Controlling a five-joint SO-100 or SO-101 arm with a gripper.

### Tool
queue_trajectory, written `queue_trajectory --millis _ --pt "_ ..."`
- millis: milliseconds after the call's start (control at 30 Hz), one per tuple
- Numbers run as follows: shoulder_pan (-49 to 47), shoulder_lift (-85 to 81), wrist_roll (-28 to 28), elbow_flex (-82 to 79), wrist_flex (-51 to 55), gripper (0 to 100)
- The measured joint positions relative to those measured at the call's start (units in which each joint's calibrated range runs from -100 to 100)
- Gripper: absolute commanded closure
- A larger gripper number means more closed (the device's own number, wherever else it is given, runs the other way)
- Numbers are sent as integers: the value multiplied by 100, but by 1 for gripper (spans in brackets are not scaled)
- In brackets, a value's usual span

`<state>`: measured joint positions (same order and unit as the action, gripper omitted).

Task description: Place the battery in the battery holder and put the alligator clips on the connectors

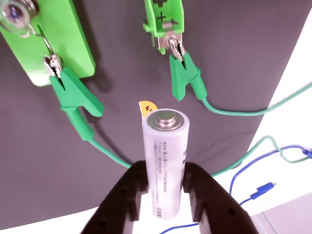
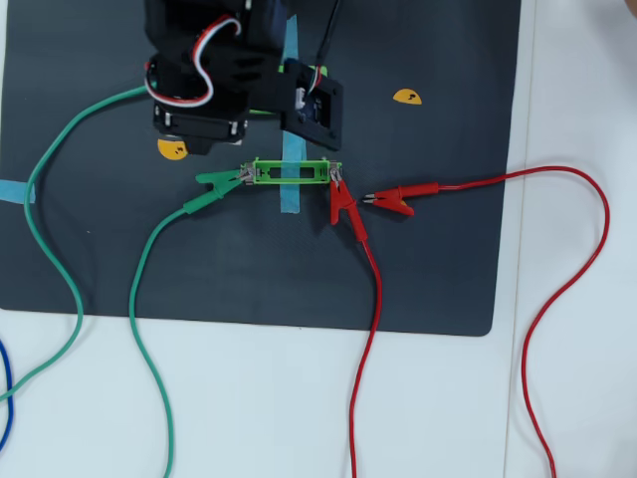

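In the wrist view my gripper [image 1: 165, 176] is shut on the battery [image 1: 165, 161], a white-and-silver cylinder held upright above the dark mat. The light-green battery holder [image 1: 163, 17] lies at the top centre with nothing in it. A green alligator clip [image 1: 184, 73] bites the holder's metal connector [image 1: 168, 40]. From overhead, the holder [image 2: 289, 172] has a green clip [image 2: 219, 182] on its left tab and a red clip [image 2: 344, 209] on its right tab. Another red clip [image 2: 398, 199] lies loose just right of it. The arm [image 2: 229, 70] hides the gripper and battery there.
A wider green block with a bulb [image 1: 48, 39] sits top left in the wrist view, a second green clip [image 1: 73, 92] on its wire hook. Yellow stickers [image 2: 406, 97] and blue tape [image 2: 291, 194] mark the black mat [image 2: 438, 259]. Green, red and blue wires trail over the white table.
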<state>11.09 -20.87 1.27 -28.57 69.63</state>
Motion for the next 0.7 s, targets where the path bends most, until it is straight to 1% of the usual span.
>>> queue_trajectory --millis 400,700 --pt "-1769 -134 -837 0 34 99" --pt "-2609 -134 -1256 0 17 99"
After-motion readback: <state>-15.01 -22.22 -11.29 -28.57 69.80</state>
